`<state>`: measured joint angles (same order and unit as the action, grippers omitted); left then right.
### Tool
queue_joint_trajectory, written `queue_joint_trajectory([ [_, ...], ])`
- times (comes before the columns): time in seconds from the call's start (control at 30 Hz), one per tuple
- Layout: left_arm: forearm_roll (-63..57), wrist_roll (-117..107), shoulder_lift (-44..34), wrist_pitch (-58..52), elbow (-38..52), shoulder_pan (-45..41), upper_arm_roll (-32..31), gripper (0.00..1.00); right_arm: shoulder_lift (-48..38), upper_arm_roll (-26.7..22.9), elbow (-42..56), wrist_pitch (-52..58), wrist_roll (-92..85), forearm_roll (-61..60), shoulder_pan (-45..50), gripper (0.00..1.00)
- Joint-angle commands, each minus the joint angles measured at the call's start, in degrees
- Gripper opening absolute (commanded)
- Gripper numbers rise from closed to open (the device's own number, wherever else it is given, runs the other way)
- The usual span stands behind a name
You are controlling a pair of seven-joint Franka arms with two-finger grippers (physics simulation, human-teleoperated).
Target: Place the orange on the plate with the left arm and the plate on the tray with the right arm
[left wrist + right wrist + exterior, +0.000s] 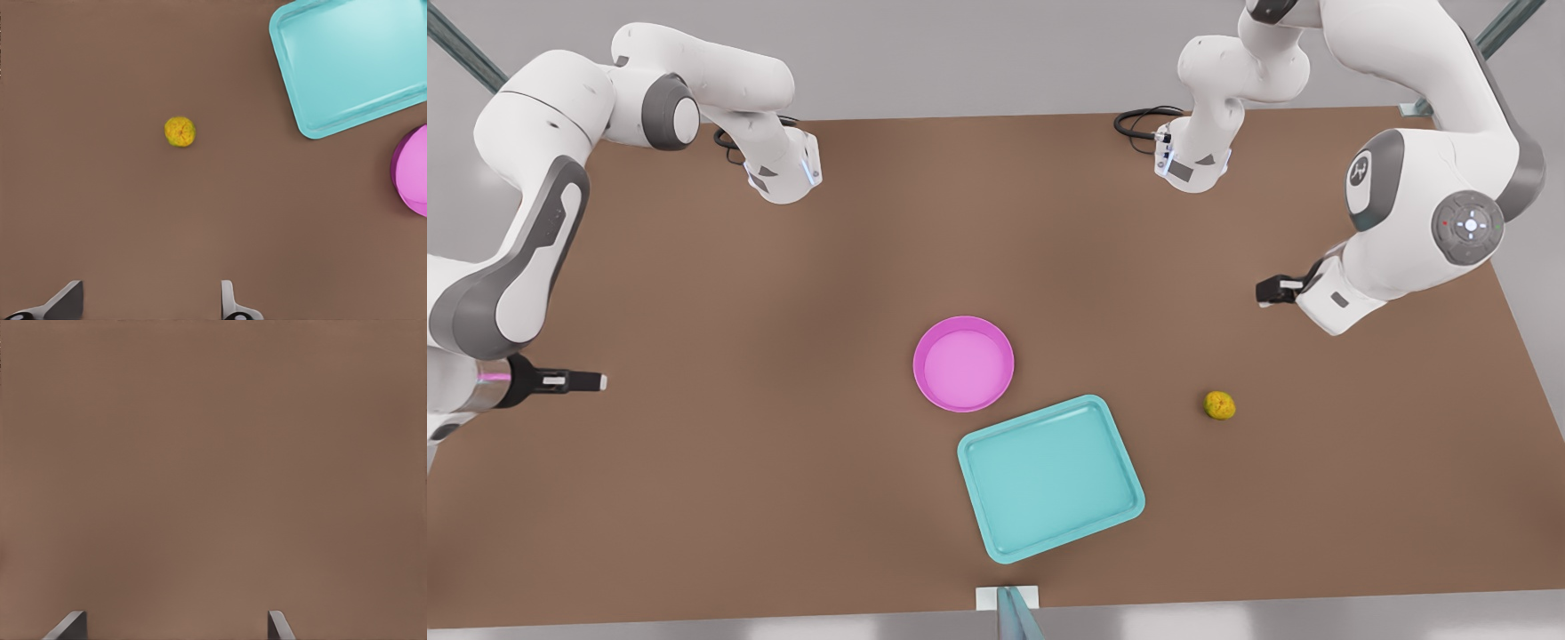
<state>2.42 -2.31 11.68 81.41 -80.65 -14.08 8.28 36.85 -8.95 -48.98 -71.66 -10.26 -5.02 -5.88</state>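
Observation:
The small yellow-orange orange (1219, 405) (180, 132) lies on the brown table toward the front view's right. The pink plate (963, 364) (411, 170) sits near the middle, its rim close to a corner of the teal tray (1049, 477) (353, 63). My left gripper (1264, 292) (148, 304) hovers open at the front view's right, some way above and beyond the orange, holding nothing. Far off at the front view's left, my right gripper (599, 381) (175, 625) hangs open over bare table, well away from the plate.
Both arm bases (783, 169) (1193, 156) with black cables stand at the table's far edge. A small white bracket (1008, 597) sits at the near edge. Wide bare tabletop (720, 462) lies between the right gripper and the plate.

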Motion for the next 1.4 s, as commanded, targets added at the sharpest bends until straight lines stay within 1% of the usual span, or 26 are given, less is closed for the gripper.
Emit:
queue_joint_trajectory([
  [0.0,-0.05,1.52,0.09,2.43,0.05,0.02,0.15,1.00,-0.11,-0.01,0.02,-2.08,-4.77,-0.08,-0.01,1.00],
  [0.07,-0.05,1.26,1.85,2.52,0.05,0.11,0.24,1.00,-0.37,-0.01,-0.42,-2.08,-4.77,-0.08,-0.01,1.00],
  [0.1,-0.05,1.00,7.54,2.96,0.05,0.29,0.33,1.00,-0.37,-0.01,-0.51,-2.08,-4.77,-0.08,-0.01,1.00],
  [0.17,0.22,1.78,20.21,11.74,1.20,0.29,0.33,1.00,-0.28,-0.01,-0.59,-2.16,-4.86,-0.08,-0.27,1.00],
  [0.2,0.57,1.96,24.43,18.85,0.93,0.90,0.33,1.00,-0.37,-0.01,-0.86,-2.08,-4.86,-0.08,-0.27,1.00],
  [0.23,0.75,2.22,26.54,25.52,-0.38,2.92,0.16,1.00,-0.37,-0.01,-0.86,-2.16,-4.86,-0.08,-0.27,1.00],
  [0.27,0.57,2.23,27.25,34.48,-4.85,3.01,0.15,1.00,-0.37,-0.01,-0.94,-2.08,-4.86,-0.08,-0.27,1.00],
  [0.3,0.39,2.23,27.86,39.86,-7.67,3.27,0.07,1.00,-0.37,-0.01,-0.95,-2.08,-4.77,-0.08,-0.19,1.00],
  [0.37,0.57,3.19,28.22,41.72,-9.17,3.36,-0.02,1.00,-0.37,-0.01,-0.95,-1.99,-4.77,-0.08,-0.18,1.00],
  [0.43,0.75,3.11,28.75,45.85,-11.46,3.27,-0.02,1.00,-0.37,-0.01,-0.95,-1.99,-4.85,-0.08,-0.18,1.00],
  [0.87,0.83,0.38,28.92,45.50,-14.45,2.75,-0.99,1.00,-0.37,0.07,-2.00,-1.99,-4.77,-0.17,-0.36,1.00],
  [1.2,0.83,0.82,30.86,46.20,-14.54,2.75,-0.99,1.00,-0.28,-0.01,-2.18,-1.99,-4.86,-1.31,-1.06,1.00],
  [1.23,0.83,0.73,31.12,46.20,-14.54,2.75,-0.99,0.94,-0.28,-0.01,-2.18,-1.55,-4.86,-1.31,-1.06,1.00],
  [1.27,0.83,0.73,31.12,46.20,-14.54,2.75,-0.99,0.81,-0.28,-0.01,-2.18,-0.58,-4.86,-1.31,-1.06,1.00],
  [1.33,0.83,0.82,31.21,46.29,-14.54,2.75,-0.99,0.69,-0.28,-0.19,-2.09,1.08,-4.15,-1.22,-1.15,1.00],
  [1.37,0.83,0.73,31.21,46.29,-14.54,2.75,-0.99,0.66,-0.28,-0.19,-2.09,2.14,-4.15,-0.87,-1.15,1.00],
])
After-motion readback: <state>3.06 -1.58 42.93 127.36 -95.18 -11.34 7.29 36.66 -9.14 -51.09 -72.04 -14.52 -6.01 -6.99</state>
